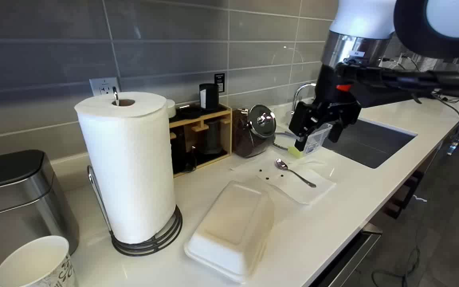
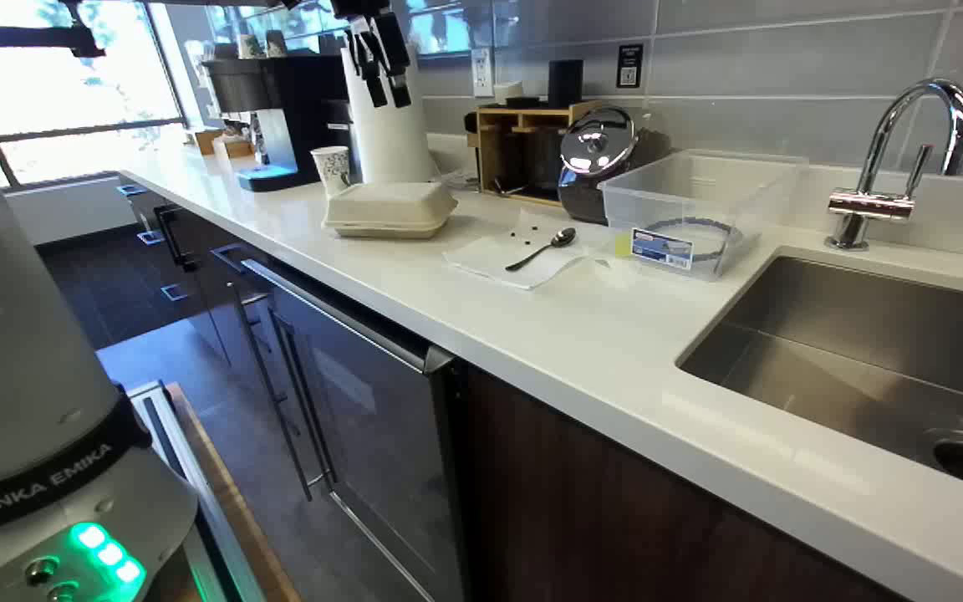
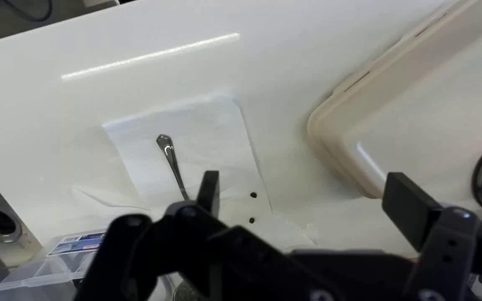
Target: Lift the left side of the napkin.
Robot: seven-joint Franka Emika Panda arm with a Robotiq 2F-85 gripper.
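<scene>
The thin white napkin lies flat on the counter in both exterior views and the wrist view. A metal spoon lies on it, with a few small dark bits near the spoon's bowl. In the wrist view the spoon's bowl is hidden behind a finger. My gripper is open and empty, well above the counter; it also shows in an exterior view. In the wrist view my gripper has one finger over the napkin's lower part and one over the corner of the white container.
A white clamshell container sits beside the napkin. A clear plastic bin stands on its other side, near the sink. A jar with a metal lid, a wooden organizer and a paper-towel roll stand along the wall.
</scene>
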